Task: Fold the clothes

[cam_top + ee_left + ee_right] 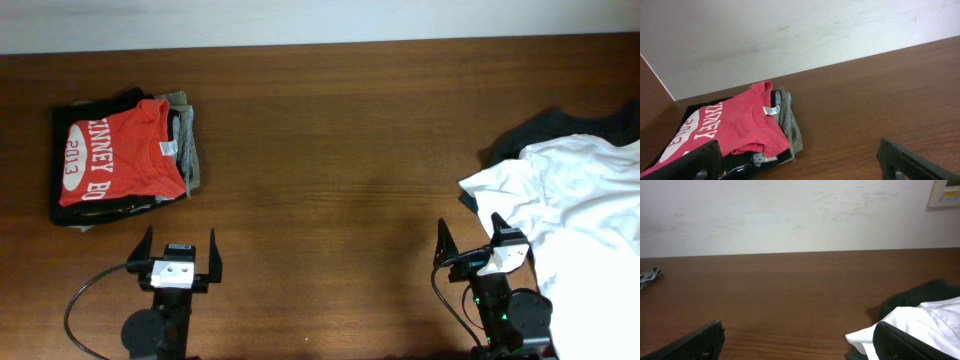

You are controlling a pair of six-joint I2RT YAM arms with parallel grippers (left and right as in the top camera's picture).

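The clothes, a crumpled white shirt (585,205), lie at the table's right edge, partly over a dark garment (560,125). My right gripper (469,232) stands open near the front edge, its right finger beside the shirt's left corner. In the right wrist view the white shirt (932,317) shows just behind the right finger (905,342), and the gripper (797,340) holds nothing. My left gripper (180,238) is open at the front left, far from the shirt, and in the left wrist view that gripper (797,160) is empty too.
A folded stack topped by a red shirt with white lettering (120,155) lies at the back left, ahead of the left gripper; the same red shirt (735,127) appears in the left wrist view. Brown wooden table (330,150) runs to a white wall.
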